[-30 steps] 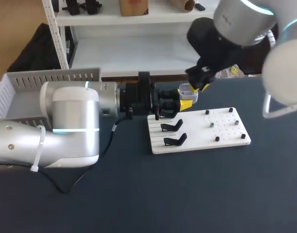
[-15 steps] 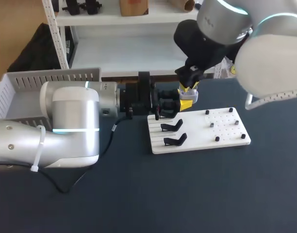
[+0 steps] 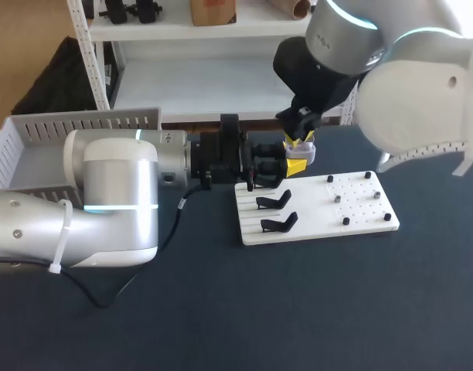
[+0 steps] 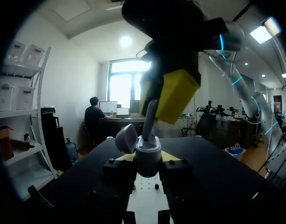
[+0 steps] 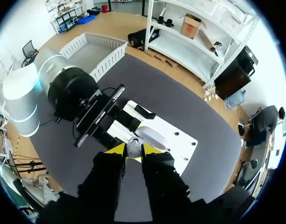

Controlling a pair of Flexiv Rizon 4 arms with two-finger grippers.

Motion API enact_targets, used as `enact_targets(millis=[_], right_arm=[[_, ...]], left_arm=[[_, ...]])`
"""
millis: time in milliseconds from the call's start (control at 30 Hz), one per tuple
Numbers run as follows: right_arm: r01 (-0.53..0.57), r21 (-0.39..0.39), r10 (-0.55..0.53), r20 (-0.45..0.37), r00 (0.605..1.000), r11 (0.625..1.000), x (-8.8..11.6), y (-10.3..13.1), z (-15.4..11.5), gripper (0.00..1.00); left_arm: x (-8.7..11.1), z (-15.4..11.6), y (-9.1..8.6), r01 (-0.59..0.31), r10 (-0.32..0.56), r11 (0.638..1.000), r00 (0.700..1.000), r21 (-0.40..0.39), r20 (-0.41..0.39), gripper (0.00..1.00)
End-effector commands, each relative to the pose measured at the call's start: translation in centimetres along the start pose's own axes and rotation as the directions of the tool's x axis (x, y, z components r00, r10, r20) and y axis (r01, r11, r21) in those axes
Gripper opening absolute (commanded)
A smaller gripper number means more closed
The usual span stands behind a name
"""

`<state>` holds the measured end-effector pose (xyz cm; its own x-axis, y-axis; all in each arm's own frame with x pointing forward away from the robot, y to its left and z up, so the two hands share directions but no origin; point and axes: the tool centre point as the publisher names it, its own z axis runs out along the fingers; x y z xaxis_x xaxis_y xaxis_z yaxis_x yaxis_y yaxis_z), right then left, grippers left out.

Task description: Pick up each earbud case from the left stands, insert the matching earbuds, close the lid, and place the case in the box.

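In the head view my left gripper (image 3: 297, 162) comes in level from the left and is shut on a grey-white earbud case (image 3: 304, 153) just beyond the middle of the white board's far edge. In the left wrist view the case (image 4: 147, 151) stands upright between my fingers, its lid (image 4: 126, 138) tipped open. My right gripper (image 3: 301, 141) hangs straight above it, shut on a pale earbud (image 4: 150, 114) whose lower end meets the case's mouth. In the right wrist view the earbud (image 5: 132, 148) sits between the yellow tips of the right gripper (image 5: 133, 151).
A white board (image 3: 360, 212) lies mid-table with two empty black stands (image 3: 273, 202) (image 3: 279, 224) on its left half and small pegs (image 3: 337, 198) on its right. A white slatted box (image 3: 35, 147) stands at the far left.
My right arm has swung left and come down, bringing its gripper and the earbud over the open case. The left arm has kept still.
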<state>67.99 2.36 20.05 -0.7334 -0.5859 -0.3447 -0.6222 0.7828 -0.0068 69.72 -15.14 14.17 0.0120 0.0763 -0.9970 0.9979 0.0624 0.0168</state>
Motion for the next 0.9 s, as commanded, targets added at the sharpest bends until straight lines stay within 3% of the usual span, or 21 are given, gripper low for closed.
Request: enact_targets(millis=[33,900], right_arm=[[0.002,0.003,-0.002,-0.004,1.0,1.0,-0.1,0.0,0.4,0.0],[0.013,0.019,-0.012,-0.037,0.999,1.0,-0.1,-0.2,1.6,0.0]], left_arm=[[0.0,0.1,0.0,0.0,0.0,1.0,1.0,-0.002,0.001,0.0],[0.0,0.1,0.0,0.0,0.0,1.0,1.0,-0.002,0.001,0.0]])
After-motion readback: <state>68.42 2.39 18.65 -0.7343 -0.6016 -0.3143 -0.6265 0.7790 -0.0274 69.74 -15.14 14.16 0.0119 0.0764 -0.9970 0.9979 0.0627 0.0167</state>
